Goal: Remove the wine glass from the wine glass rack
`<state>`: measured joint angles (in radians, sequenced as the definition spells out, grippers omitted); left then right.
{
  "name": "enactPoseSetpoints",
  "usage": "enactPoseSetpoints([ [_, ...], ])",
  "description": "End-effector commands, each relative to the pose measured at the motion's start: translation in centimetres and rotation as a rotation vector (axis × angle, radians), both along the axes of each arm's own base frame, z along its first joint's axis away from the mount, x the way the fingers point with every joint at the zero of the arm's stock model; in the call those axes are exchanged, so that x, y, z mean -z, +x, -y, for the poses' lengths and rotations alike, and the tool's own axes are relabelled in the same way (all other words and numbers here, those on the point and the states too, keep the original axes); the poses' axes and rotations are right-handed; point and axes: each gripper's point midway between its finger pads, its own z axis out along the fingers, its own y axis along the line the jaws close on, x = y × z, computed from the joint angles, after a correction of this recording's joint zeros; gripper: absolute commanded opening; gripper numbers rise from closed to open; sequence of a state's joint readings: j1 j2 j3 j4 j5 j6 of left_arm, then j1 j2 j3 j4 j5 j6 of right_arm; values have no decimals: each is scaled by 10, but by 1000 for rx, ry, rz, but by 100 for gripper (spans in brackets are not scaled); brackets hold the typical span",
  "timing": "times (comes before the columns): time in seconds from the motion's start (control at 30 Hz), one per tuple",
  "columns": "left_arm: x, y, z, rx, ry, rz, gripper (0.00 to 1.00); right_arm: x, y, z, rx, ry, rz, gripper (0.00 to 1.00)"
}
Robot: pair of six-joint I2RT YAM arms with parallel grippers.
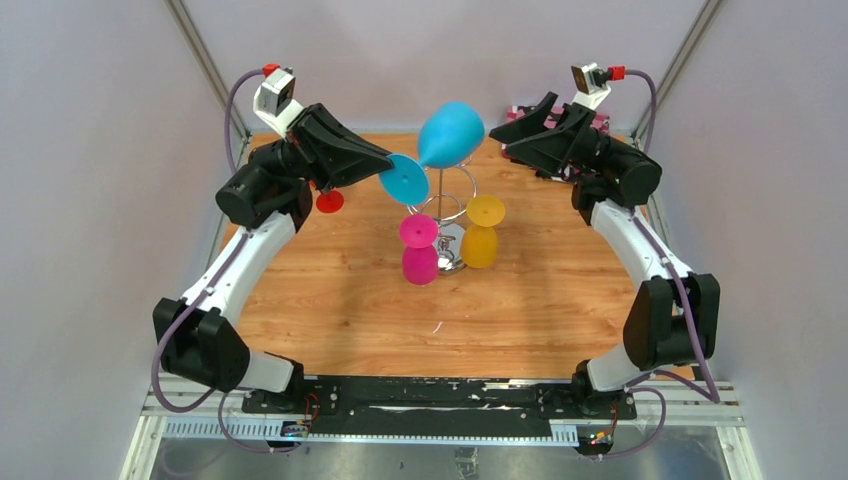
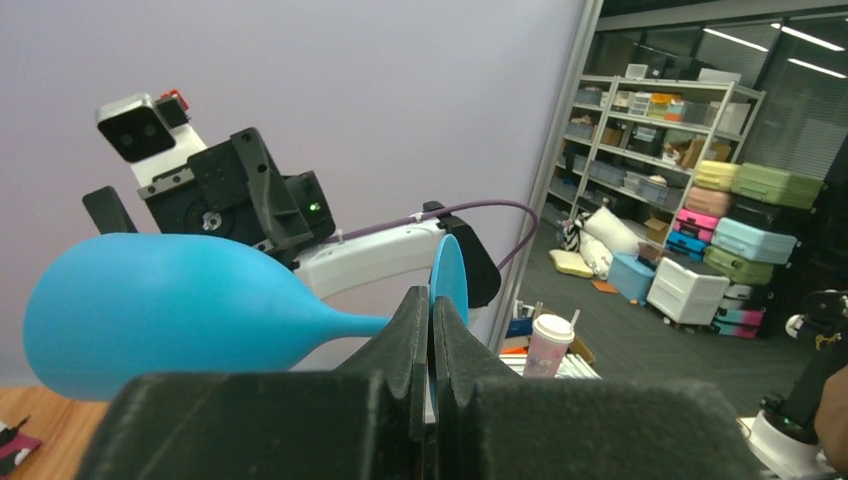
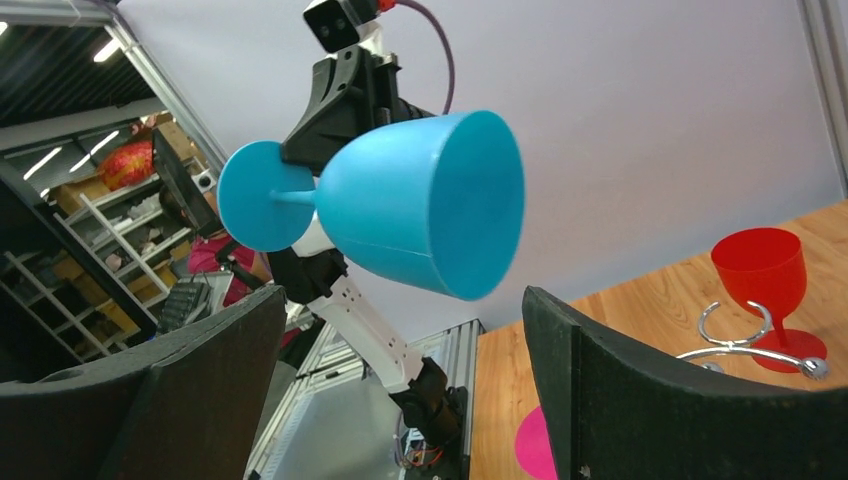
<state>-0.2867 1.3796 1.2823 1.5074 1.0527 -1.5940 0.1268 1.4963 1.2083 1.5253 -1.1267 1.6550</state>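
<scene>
The blue glass [image 1: 450, 135] is being held tilted above the rack [image 1: 444, 200], its foot being pinched by the left gripper [image 1: 388, 162]; the right gripper [image 1: 508, 130] is being held wide apart, gripping nothing.

- I can read no text, label, brand or number in any of my three views.
- Left wrist view: the cup [image 2: 548, 345] and shelf boxes [image 2: 745, 240] are too blurred to read.

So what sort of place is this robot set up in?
Probably a robotics lab or workshop test cell: a wooden table walled by plain panels on metal framing, and outside it, storage shelves of boxes and stacked suitcases.
</scene>
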Motion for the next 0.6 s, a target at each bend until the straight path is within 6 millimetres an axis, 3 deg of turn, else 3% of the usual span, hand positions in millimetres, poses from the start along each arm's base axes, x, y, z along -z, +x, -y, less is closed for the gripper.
enactPoseSetpoints([
  [0.0, -4, -8, 0, 14, -19, 71, 0, -18, -28, -15, -62, 1, 159, 93],
  [0.33, -3, -6, 1, 16, -33, 57, 0, -23, -32, -44, -161, 2, 174, 92],
  [0.57, -13, -7, 2, 21, -27, 101, 0, -19, -35, -50, -173, -10, 219, 80],
])
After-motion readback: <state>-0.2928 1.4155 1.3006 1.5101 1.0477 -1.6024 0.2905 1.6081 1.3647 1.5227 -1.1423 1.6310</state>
